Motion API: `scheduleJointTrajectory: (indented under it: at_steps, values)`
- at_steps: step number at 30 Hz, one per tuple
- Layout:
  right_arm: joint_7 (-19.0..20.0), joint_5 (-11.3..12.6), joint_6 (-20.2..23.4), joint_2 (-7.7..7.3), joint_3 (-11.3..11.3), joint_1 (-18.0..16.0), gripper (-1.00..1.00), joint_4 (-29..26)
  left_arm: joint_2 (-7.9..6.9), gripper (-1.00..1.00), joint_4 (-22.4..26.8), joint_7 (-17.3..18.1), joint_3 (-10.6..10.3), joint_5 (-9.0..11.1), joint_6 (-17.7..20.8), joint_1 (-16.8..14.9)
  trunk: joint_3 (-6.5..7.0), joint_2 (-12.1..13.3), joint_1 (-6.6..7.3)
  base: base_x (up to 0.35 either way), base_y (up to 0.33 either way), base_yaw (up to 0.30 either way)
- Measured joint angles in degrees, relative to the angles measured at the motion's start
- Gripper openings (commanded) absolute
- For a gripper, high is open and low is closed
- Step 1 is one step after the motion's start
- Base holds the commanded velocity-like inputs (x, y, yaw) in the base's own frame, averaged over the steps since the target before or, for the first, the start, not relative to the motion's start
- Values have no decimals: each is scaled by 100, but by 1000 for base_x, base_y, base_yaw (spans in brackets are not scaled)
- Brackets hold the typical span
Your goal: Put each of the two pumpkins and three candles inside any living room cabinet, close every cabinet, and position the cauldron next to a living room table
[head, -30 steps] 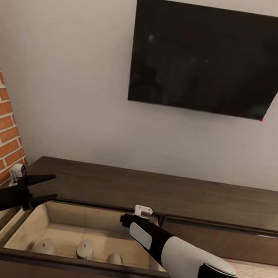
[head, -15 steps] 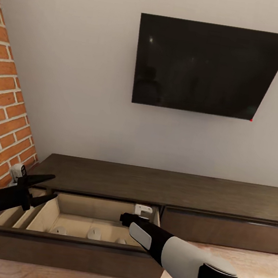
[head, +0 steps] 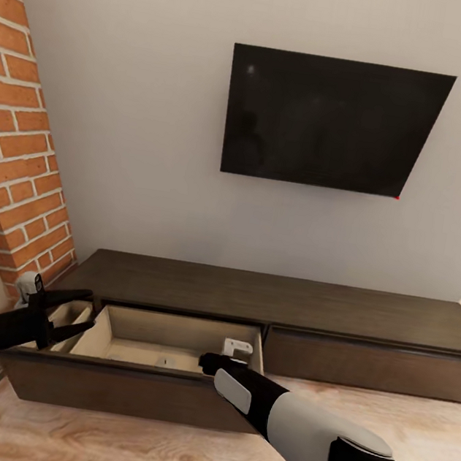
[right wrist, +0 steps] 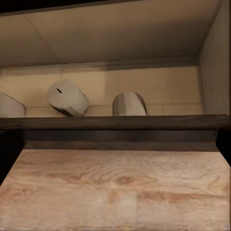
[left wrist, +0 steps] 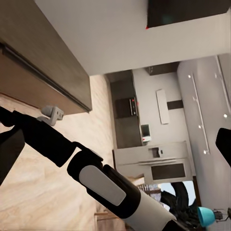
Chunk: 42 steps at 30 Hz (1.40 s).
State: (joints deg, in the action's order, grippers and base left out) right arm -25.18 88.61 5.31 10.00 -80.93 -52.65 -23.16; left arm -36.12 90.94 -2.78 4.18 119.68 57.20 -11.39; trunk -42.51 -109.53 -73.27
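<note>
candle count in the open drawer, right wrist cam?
3, all inside the open cabinet drawer behind its front panel: left candle cut off at the frame edge, middle candle, right candle.

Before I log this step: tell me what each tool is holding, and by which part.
Nothing is held. The left tool hangs open and empty beside the open drawer. The right tool hides its tip; no object shows in it.

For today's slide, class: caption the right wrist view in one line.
Three pale candles sit in the cabinet's open drawer, seen over its dark front edge and wood floor.
</note>
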Motion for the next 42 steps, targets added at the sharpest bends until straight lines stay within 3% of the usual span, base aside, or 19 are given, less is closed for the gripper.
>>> scheduleJointTrajectory:
  at_steps: [6,10,12,14,17,20,22,24,26,27,28,30,31,33,34,38,42]
  values:
    - [-1,4,0,0,0,0,100,23,-5,100,-6,-10,-9,-14,-4,0,108,241,132,-303,0,0]
    - [-15,13,-1,0,2,0,100,51,-1,100,-53,-128,-11,-222,-22,-15,180,401,221,-245,0,0]
    - [-21,15,-1,0,7,0,100,67,7,100,-88,-482,2,-731,-40,-72,216,481,265,-195,0,0]
    - [-20,12,-18,0,1,-1,100,97,56,100,-97,-876,-3,-1092,-56,-114,252,562,310,-111,0,0]
    - [-17,5,-98,0,-24,-1,100,305,179,100,-103,-1482,-8,-1469,-87,-139,305,682,377,-38,0,0]
    - [-12,11,-141,0,-34,-1,100,521,443,100,-104,-1982,-10,-1825,-109,-146,359,802,443,-10,0,0]
    - [-9,6,-151,0,-38,-1,100,583,692,100,-107,-2307,-10,-2366,-113,-140,395,882,487,-3,0,0]
    - [-8,-3,-155,0,-43,-1,100,603,997,100,-127,-2520,0,-3224,-125,-135,431,963,531,-1,0,0]
    - [-7,-9,-156,0,-45,-1,100,611,1364,100,-159,-2610,1,-4269,-253,-128,467,1043,575,0,0,0]
    - [-7,-11,-157,0,-46,-1,100,614,1679,100,-233,-2640,1,-5114,-482,-125,485,1083,596,0,0,0]
    - [-7,-12,-157,0,-49,-1,100,615,1881,100,-293,-2637,2,-5648,-653,-124,503,1123,619,0,0,0]
    - [-7,-12,-157,0,-53,-1,100,617,2274,100,-566,-2620,-13,-6650,-1092,-123,521,1165,641,0,0,0]
    - [-7,-13,-153,0,-54,-1,100,617,2399,100,-723,-2611,-29,-6924,-1271,-123,521,1165,641,0,0,0]
    - [-7,-10,-116,0,-64,-1,100,609,2606,100,-1133,-2596,-168,-7308,-1809,-122,521,1165,641,0,0,0]
    - [-7,-2,-95,0,-68,-1,100,613,2659,100,-1368,-2592,-365,-7417,-2164,-122,521,1165,641,0,0,0]
    - [-9,11,154,0,-71,-1,100,616,2677,100,-1754,-2582,-1035,-7588,-2920,-118,521,1165,641,0,0,0]
    - [-10,-11,606,0,-71,-1,100,624,2669,100,-1875,-2578,-1217,-7629,-3128,-121,521,1165,641,0,0,0]
